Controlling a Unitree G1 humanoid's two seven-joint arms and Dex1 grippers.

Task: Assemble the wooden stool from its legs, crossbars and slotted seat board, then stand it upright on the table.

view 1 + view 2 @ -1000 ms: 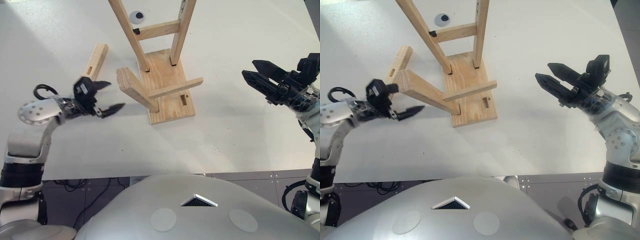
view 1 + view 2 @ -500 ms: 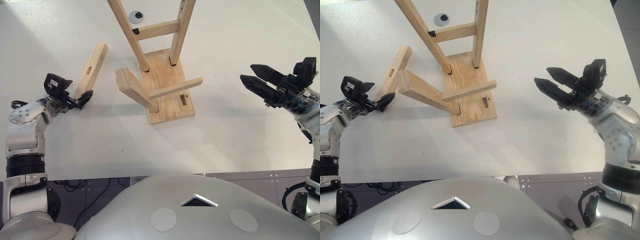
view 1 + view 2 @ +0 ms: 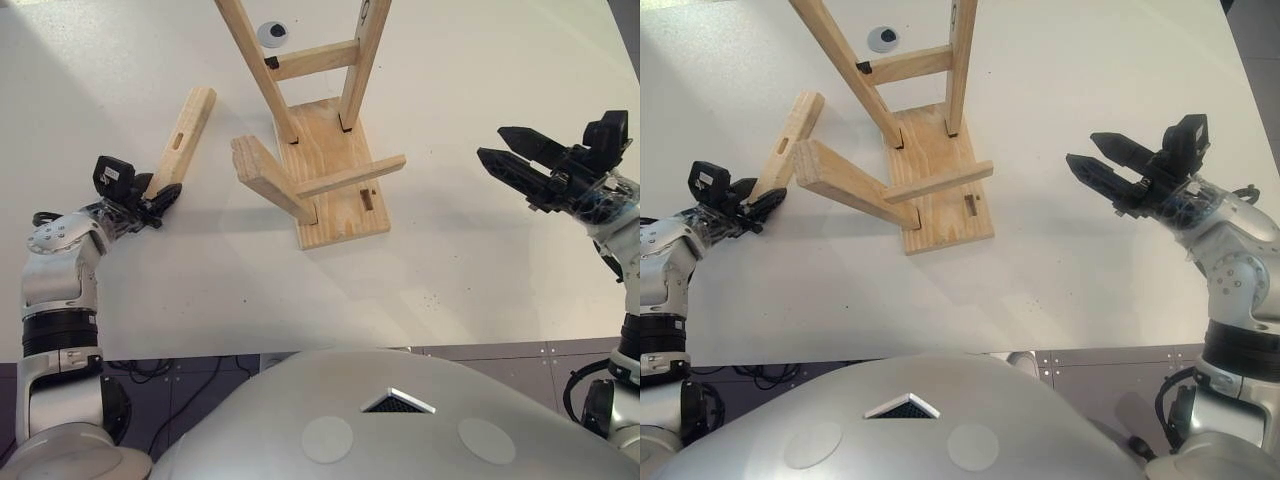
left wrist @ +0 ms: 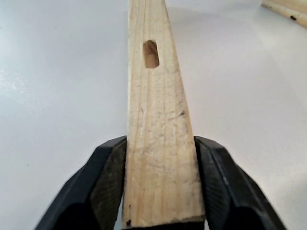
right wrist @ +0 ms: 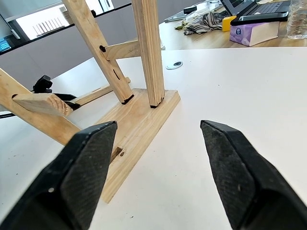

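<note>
Left pincer (image 3: pixel 160 196) first: its two black fingers (image 4: pixel 112 177) are clamped on the near end of a loose leg (image 3: pixel 187 122). That leg lies flat on the white table (image 3: pixel 100 60), slot facing up, pointing toward the far side. Just right of it the seat board (image 3: pixel 325 130) lies flat on the table. Two legs (image 3: pixel 258 65) stand in its far slots, joined by a crossbar (image 3: pixel 315 60). A third leg (image 3: pixel 268 180) leans out to the left from the board's near end, with a second crossbar (image 3: pixel 352 174) stuck in its side. Well to the right, the right pincer (image 3: pixel 491 143) hovers over the table, fingers spread wide, holding nothing.
</note>
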